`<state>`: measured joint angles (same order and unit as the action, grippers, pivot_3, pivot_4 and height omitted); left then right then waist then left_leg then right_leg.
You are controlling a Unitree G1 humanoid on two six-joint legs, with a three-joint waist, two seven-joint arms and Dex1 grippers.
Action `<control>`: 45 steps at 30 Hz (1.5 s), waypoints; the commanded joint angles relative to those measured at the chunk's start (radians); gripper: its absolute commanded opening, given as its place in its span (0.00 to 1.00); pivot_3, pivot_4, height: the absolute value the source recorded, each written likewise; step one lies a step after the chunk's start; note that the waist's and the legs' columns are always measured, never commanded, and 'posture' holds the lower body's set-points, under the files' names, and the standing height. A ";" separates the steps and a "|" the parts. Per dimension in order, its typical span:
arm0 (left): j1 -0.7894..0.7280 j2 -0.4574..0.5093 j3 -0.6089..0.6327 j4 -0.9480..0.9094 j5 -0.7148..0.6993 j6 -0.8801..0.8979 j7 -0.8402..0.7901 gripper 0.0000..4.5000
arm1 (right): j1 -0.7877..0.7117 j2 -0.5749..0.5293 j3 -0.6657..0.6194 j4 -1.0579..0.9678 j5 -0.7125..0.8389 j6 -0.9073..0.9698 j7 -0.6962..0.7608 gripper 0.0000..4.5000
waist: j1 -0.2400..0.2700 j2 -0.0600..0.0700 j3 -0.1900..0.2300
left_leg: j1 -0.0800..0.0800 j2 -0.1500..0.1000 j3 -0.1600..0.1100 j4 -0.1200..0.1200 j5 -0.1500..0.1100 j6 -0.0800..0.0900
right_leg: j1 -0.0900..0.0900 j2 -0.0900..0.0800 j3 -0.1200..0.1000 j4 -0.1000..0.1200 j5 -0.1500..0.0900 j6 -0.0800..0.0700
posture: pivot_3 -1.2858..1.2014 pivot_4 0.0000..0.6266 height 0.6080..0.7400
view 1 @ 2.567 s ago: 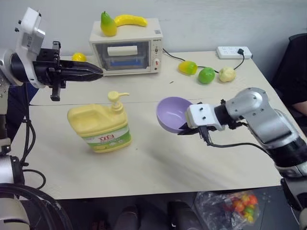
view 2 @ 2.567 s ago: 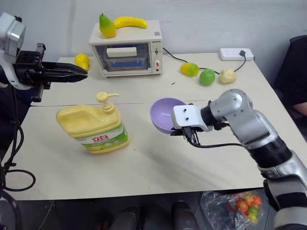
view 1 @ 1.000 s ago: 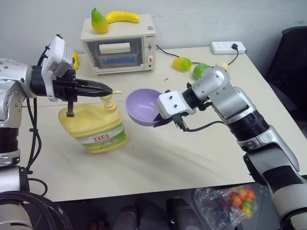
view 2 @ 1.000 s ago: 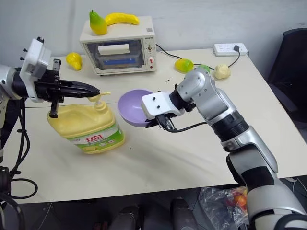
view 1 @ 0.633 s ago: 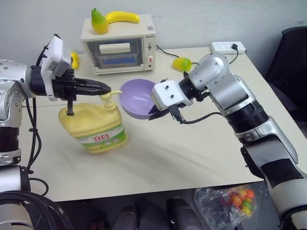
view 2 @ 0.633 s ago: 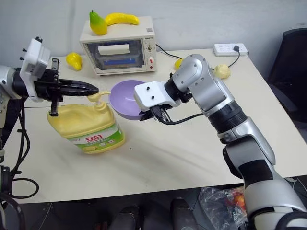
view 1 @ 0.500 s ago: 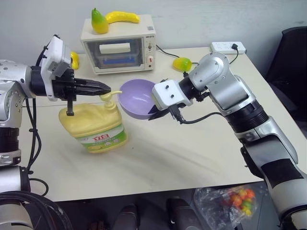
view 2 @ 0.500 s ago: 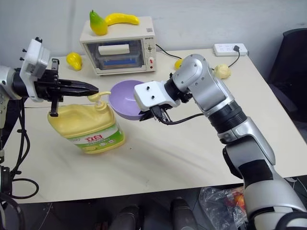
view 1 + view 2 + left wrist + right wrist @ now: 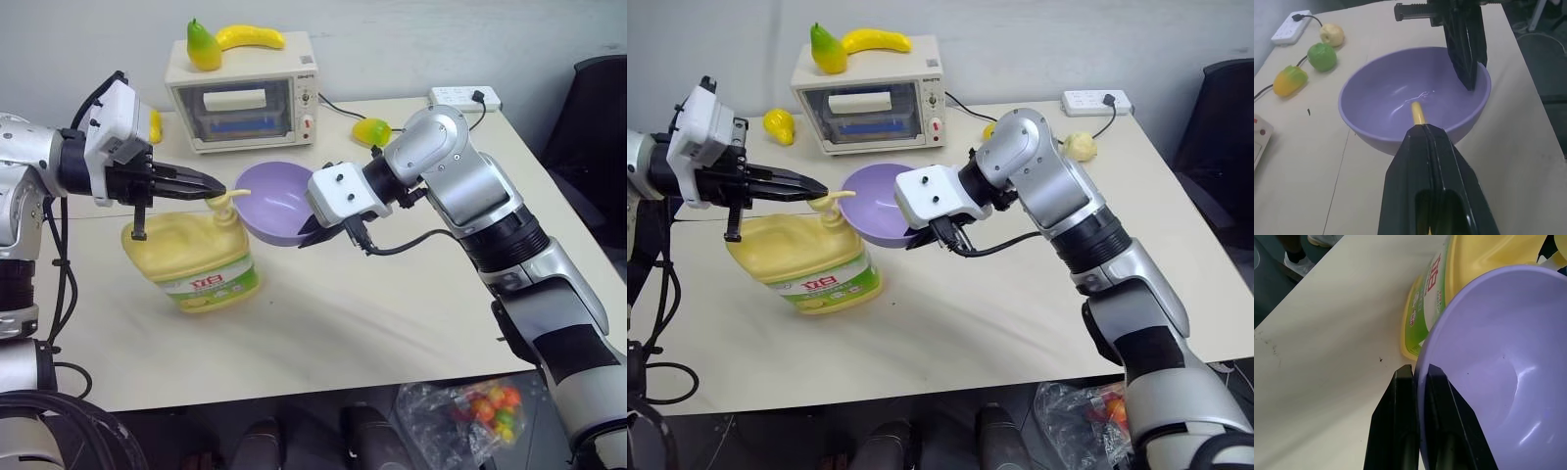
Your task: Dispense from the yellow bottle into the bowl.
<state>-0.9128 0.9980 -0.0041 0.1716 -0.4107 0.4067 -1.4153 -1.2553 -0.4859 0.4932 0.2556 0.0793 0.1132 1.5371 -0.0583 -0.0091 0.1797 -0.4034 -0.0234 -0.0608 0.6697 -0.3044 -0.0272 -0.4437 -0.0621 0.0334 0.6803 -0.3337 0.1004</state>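
A pale table (image 9: 392,323) holds a yellow bottle (image 9: 191,259), a jug with a handle, a pump top and a green and white label with red lettering. It stands upright near the table's left side.

The left gripper (image 9: 204,184) reaches in from the left with its two black fingers pressed together, holding nothing. Its tip rests on or just above the pump head (image 9: 221,201); contact cannot be confirmed. In the left wrist view, the closed fingers (image 9: 1432,161) point straight at the bowl, and the yellow spout (image 9: 1418,113) pokes out past their tip, over the rim and above the bowl's inside.

The right gripper (image 9: 310,233) comes in from the right and is clamped on the rim of the bowl (image 9: 277,201), one finger inside the wall and one outside. The lavender bowl is held off the table, tilted, just beside the pump and to its right. In the right wrist view, the bowl's wall (image 9: 1488,362) sits pinched between the two fingers (image 9: 1400,431), with the bottle's label just behind it.

At the back stands a small white oven (image 9: 245,88) with a toy pear (image 9: 200,44) and toy banana (image 9: 250,36) on top. To the right, toy fruits (image 9: 1321,55) lie by a power strip (image 9: 463,97).
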 commanded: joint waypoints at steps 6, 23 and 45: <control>0.034 0.004 -0.137 0.071 0.157 -0.086 -0.071 0.00 | -0.036 0.000 -0.011 -0.053 0.017 -0.009 0.072 0.00 | 0.000 0.003 -0.003 | 0.001 0.000 0.001 0.000 0.000 0.000 | 0.000 0.000 0.000 0.000 0.000 0.000 | 0.52 0.24 1.00; 0.098 -0.012 -0.126 0.065 0.166 -0.058 -0.036 0.00 | -0.048 0.013 -0.018 -0.057 0.021 -0.005 0.059 0.00 | 0.002 0.006 -0.006 | 0.019 0.001 0.001 -0.004 -0.002 0.004 | 0.018 0.000 0.001 -0.003 0.000 -0.001 | 0.52 0.24 1.00; -0.086 -0.073 0.016 0.064 0.042 0.119 0.040 0.00 | -0.013 -0.007 -0.019 -0.067 0.009 -0.026 0.047 0.00 | 0.004 0.007 -0.007 | 0.016 0.001 0.001 -0.004 -0.002 0.003 | 0.016 0.000 0.001 -0.003 0.000 -0.001 | 0.52 0.24 1.00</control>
<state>-0.9784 0.9169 -0.0090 0.2473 -0.3474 0.4993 -1.3782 -1.2551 -0.4884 0.5053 0.2303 0.0694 0.1052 1.5437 -0.0546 -0.0025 0.1727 -0.3888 -0.0227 -0.0597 0.6654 -0.3061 -0.0243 -0.4286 -0.0616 0.0341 0.6774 -0.3341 0.0997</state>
